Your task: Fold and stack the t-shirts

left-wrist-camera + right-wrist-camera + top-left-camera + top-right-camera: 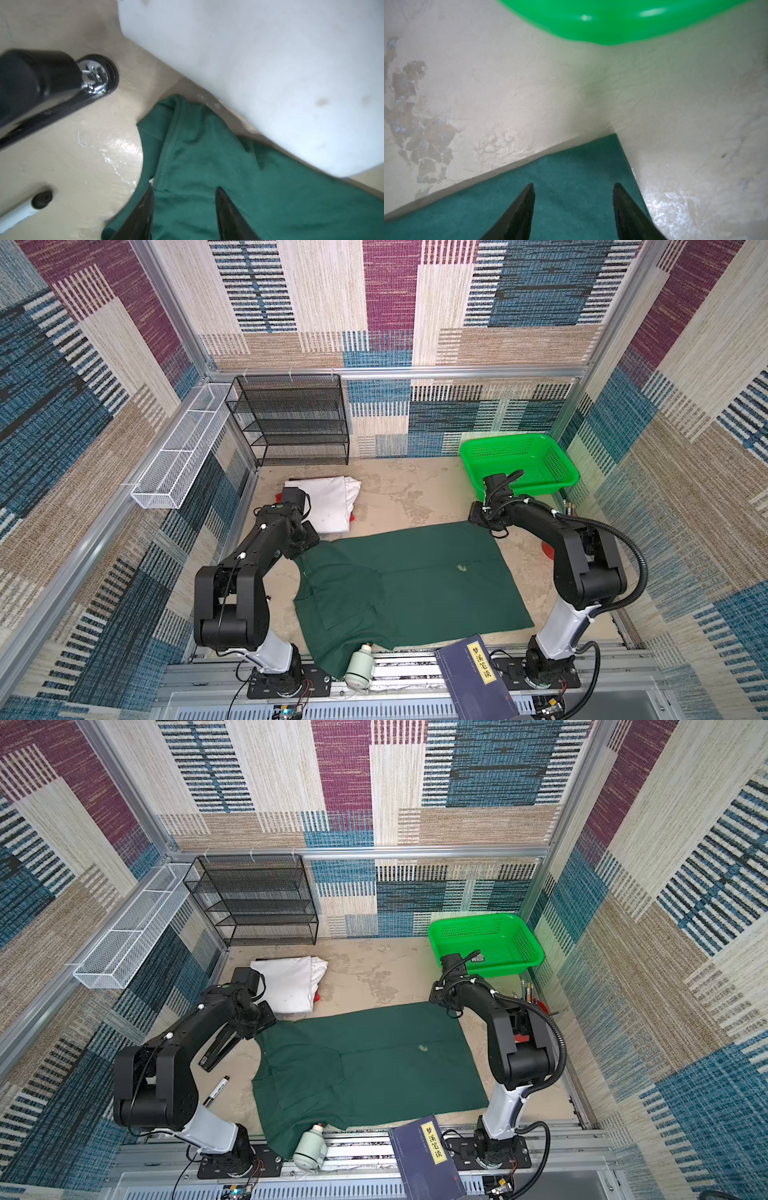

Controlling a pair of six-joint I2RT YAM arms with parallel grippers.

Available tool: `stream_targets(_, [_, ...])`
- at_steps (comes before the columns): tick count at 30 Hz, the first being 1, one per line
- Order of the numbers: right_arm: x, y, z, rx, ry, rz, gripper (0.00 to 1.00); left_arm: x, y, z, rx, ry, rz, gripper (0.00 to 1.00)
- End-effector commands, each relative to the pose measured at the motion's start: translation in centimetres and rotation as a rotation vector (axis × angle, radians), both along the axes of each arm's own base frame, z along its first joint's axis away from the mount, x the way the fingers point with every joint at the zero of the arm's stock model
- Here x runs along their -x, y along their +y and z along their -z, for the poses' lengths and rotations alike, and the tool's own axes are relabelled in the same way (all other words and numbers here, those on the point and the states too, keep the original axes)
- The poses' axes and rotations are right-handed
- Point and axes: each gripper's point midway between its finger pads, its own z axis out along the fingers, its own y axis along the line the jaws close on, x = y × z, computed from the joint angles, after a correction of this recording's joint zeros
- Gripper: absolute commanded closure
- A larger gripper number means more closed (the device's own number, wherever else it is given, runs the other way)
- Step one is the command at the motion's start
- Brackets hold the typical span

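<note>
The dark green t-shirt (411, 585) lies spread flat on the table, reaching from under both grippers back toward the arm bases, with its near edge hanging over the front rail. The left gripper (185, 188) hovers over the shirt's rumpled far corner on its own side. Its jaws stand partly apart with nothing between them, only cloth beneath. The right gripper (574, 185) is over the opposite far corner, which lies smooth and square. Its jaws are also spread and it holds nothing. Just beyond the left gripper sits the folded white t-shirt (328, 506), its edge close to the green cloth. Just beyond the right gripper is the green basket (602, 22). A sliver of the red t-shirt (352, 517) peeks from under the white one.
</note>
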Motion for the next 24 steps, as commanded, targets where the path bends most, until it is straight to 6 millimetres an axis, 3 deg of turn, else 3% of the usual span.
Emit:
stream_targets(1, [-0.5,0.0,0.6,0.007,-0.004,0.003,0.38,-1.5,0.8,0.3,-0.021,-0.010,0.027,0.50])
stream_targets(14, [-0.3,-0.6,2.8,0.031,0.051,0.029,0.37,-1.7,2.2,4.3,-0.005,0.080,-0.021,0.49])
stream_targets(19, [-0.3,-0.7,3.1,0.034,0.051,0.041,0.28,-0.8,2.0,5.9,0.009,0.130,-0.039,0.49])
stream_targets(24, [-0.2,-1.1,3.2,0.041,0.058,0.061,0.26,0.8,2.6,6.9,-0.021,0.193,-0.077,0.60])
